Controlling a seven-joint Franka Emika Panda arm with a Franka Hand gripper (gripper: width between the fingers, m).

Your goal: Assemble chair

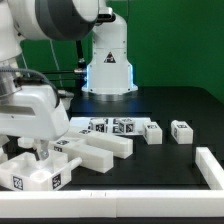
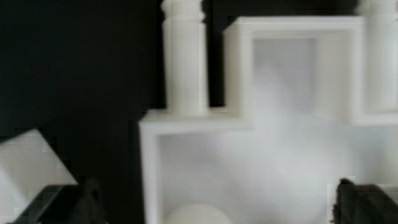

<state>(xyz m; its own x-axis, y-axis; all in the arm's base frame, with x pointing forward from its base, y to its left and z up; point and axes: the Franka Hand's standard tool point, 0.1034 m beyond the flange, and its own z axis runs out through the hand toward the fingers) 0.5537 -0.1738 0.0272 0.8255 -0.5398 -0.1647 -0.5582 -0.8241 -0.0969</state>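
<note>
My gripper (image 1: 36, 150) is low at the exterior view's left, just above a large white chair part (image 1: 38, 176) with marker tags. In the wrist view the gripper (image 2: 214, 206) is open: the dark fingers (image 2: 64, 206) stand wide apart on either side of a white frame-like part's left wall, with a gap between one finger and the part's edge. A white post (image 2: 183, 50) and a narrower section of the same part lie beyond it. A long white bar (image 1: 104, 148) lies next to the gripper. Several small tagged white pieces (image 1: 115, 126) sit mid-table.
A lone white block (image 1: 181, 131) lies at the exterior view's right. A white wall (image 1: 214, 170) runs along the table's front and right edges. The robot's base (image 1: 108, 66) stands at the back.
</note>
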